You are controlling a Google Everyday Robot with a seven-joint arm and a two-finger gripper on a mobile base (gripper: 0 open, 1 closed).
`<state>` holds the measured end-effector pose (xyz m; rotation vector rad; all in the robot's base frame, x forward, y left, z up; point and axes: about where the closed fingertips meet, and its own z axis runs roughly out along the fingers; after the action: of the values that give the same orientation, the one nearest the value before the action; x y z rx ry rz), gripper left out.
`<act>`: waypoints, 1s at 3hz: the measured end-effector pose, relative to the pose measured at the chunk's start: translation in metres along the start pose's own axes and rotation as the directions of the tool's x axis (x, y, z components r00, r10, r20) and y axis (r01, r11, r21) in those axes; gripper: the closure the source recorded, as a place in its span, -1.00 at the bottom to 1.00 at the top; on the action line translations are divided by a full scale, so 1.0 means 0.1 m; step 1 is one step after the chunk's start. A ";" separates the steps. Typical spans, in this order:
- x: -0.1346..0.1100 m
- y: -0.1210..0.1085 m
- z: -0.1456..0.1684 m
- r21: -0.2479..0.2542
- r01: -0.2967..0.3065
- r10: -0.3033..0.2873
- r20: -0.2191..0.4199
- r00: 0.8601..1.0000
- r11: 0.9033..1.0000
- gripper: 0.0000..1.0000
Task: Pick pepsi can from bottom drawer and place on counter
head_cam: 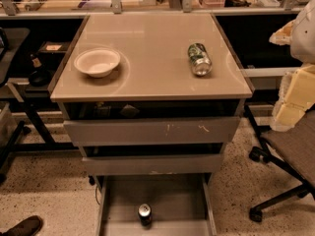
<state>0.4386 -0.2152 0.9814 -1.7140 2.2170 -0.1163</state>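
The gripper (294, 100) is hanging beyond the right edge of the counter (147, 38), near the front right corner; its state I cannot tell. The pepsi can (144, 214) is standing upright in the open bottom drawer (172, 200), below the front edge. I think it is needing a low, straight approach.

bottom drawer (170, 195) cropped, end effector partly offscreen

Dark blue pepsi can (144, 214) stands in open grey metal bottom drawer (170, 198); pale gripper (287, 113) at right edge, beside glossy beige counter (152, 38).
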 end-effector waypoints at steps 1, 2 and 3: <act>0.00 0.00 0.00 0.000 0.000 0.000 0.000 1.000 1.000 -1.00; 0.03 0.23 0.27 -0.056 -0.024 0.024 -0.002 1.000 0.998 -1.00; -0.02 0.71 0.81 -0.158 -0.096 0.104 0.045 0.994 0.983 -1.00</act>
<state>0.3986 -0.1833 0.8864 -1.6576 2.3214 0.1285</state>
